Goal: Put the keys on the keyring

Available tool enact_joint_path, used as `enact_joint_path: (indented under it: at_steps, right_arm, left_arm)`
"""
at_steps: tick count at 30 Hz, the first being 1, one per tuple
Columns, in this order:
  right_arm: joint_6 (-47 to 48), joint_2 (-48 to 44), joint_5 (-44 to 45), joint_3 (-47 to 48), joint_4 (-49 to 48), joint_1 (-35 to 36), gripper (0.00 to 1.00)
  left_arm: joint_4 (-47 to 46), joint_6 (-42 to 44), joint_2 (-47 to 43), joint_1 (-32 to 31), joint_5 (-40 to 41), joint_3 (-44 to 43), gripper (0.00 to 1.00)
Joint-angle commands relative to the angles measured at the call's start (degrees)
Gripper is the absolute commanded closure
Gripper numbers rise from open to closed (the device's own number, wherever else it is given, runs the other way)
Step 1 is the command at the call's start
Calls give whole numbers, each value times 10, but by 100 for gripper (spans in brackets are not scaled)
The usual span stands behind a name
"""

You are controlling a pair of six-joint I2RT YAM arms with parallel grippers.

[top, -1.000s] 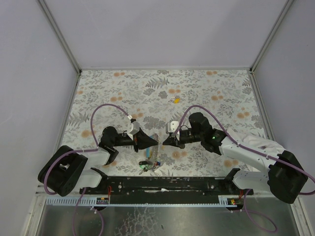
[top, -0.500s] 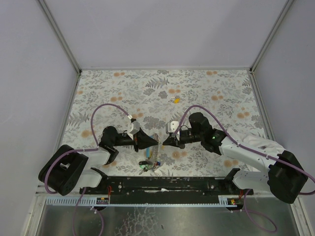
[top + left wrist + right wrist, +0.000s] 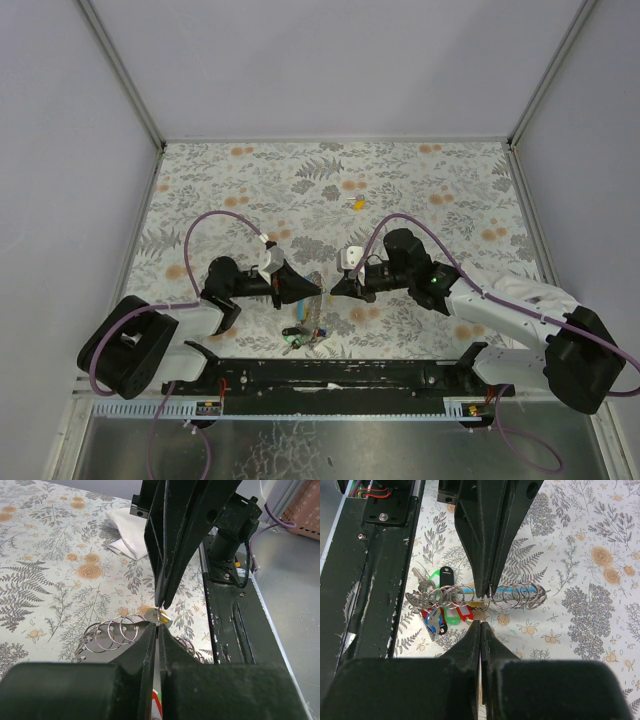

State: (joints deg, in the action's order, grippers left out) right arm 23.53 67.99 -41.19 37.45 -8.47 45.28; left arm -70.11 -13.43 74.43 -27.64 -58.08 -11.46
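Several silvery keyrings (image 3: 512,596) hang in a row along a light-blue strip. At the row's left end one keyring carries a cluster of keys (image 3: 442,616) with green, red, blue and black caps. The same cluster (image 3: 301,336) lies near the front rail. My left gripper (image 3: 321,290) is shut and seems to pinch one keyring (image 3: 492,593) in mid-row. Facing it tip to tip, my right gripper (image 3: 480,622) is shut on a small yellow key (image 3: 163,620), held against that ring. Another yellow key (image 3: 357,203) lies alone farther back on the table.
The black front rail (image 3: 330,372) runs just in front of the key cluster. A white cloth (image 3: 125,532) lies beyond the right arm in the left wrist view. The floral table cover (image 3: 330,180) stretches back to the walls.
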Motion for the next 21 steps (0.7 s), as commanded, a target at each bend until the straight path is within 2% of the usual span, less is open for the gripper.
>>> enact_joint_path:
  at_steps: [1,21]
  right_arm:
    - [-6,-18,-3,12,-27,8,100]
    - [-11,-14,-12,14,-36,8,100]
  left_arm:
    - [-15,11,-10,0,4,-10,100]
    - [-20,8,-5,-1,-5,-13,100]
